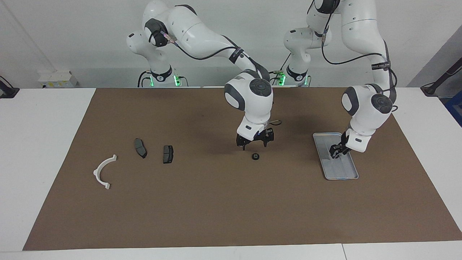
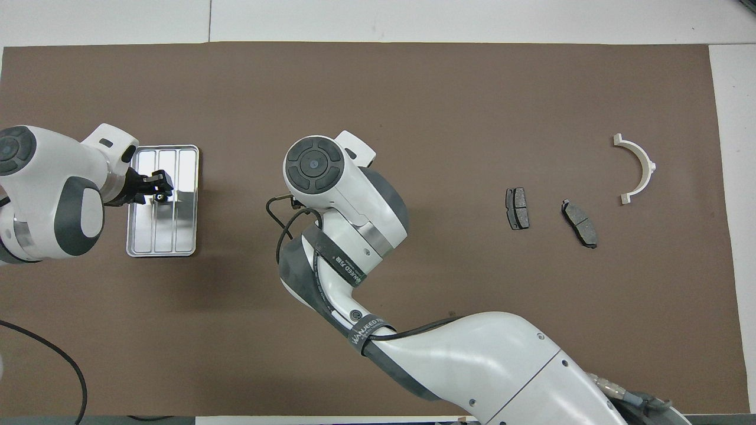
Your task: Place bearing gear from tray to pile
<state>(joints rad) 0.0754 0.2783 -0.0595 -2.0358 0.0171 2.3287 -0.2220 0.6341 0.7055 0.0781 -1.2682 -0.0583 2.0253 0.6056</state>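
White bracket [image 1: 103, 171] and two dark pads [image 1: 140, 147] make the pile at the right arm's end of the mat [image 1: 202, 202]. Between pile and tray, the small black gear [image 1: 256, 156] lies on the mat, already out of the tray. Just over it hangs the right gripper [image 1: 255, 143], fingers spread and empty. Over the tray [image 1: 339, 172] hangs the left gripper [image 1: 335, 151]; whether it is parted I cannot tell. By my reckoning the job is half done: the carry to the pile remains.
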